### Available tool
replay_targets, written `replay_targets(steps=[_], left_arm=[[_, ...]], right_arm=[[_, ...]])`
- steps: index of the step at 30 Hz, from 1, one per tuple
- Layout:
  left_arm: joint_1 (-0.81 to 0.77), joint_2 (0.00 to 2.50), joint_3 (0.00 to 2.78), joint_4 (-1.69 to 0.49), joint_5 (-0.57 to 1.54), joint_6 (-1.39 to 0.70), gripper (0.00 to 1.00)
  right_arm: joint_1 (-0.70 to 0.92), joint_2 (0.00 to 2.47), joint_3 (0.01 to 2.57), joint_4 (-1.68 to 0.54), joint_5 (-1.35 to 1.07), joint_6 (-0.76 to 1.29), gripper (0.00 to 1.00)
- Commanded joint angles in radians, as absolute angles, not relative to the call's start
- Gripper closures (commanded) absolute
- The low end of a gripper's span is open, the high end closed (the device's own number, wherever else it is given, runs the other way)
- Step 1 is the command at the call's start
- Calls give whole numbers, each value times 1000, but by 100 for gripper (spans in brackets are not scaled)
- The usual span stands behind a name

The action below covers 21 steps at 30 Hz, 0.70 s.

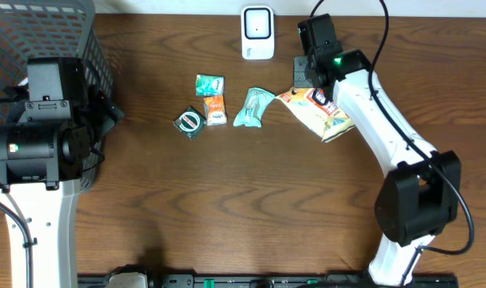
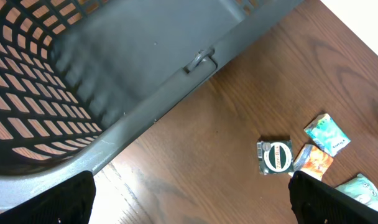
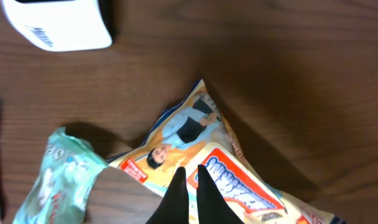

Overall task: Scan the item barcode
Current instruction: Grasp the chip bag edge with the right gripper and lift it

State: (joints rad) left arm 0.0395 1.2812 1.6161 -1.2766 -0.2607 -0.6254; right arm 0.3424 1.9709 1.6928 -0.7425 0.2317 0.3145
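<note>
**Right pincer closed above the snack bag, scanner just beyond**

Here's the yellow snack bag, lying flat on the wooden table at the right of the line-up, one corner pointing up and left towards the white scanner. Bag and scanner are near each other but not touching, with bare wood between them.

And the right gripper is right above it! In the wrist view the two dark fingers are pressed together with no gap, and the tips hover above the printed face of the bag. None of the wrapper is pinched between them.

Just left of the bag, a pale teal pouch is crumpled on the table, close beside the bag's corner. Further left there's a little cluster: an orange packet, a green packet just above it, and a dark round-labelled packet beside them.

Over on the far left, the left gripper hangs with its fingers spread wide, holding nothing, above the wood next to the grey basket. That's well away from the snack bag.
</note>
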Motion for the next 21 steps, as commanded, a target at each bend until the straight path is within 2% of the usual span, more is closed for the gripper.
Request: replay_targets(steps=[1,6,8,15,17,20,21], left_arm=[[47,1281,1621,-1279,-271,-630,2],[47,1281,1621,-1279,-271,-630,2],[47,1281,1621,-1279,-271,-630,2],[47,1281,1621,-1279,-271,-630,2],[47,1281,1621,-1279,-271,-630,2],[47,1281,1621,-1279,-271,-630,2],[47,1281,1621,-1279,-271,-630,3]], right_arm=[[321,2060,1694,-736,233,322,99],[314,2180,1694,-741,233,321,96],[314,2222,1694,-753,233,321,99],[307,2120,1748,-862,233,317,99],[301,2051,1762,-909,233,306,91],[293,1971,1761,-988,233,274,73],[293,1957,1761,-1021,234,266,73]])
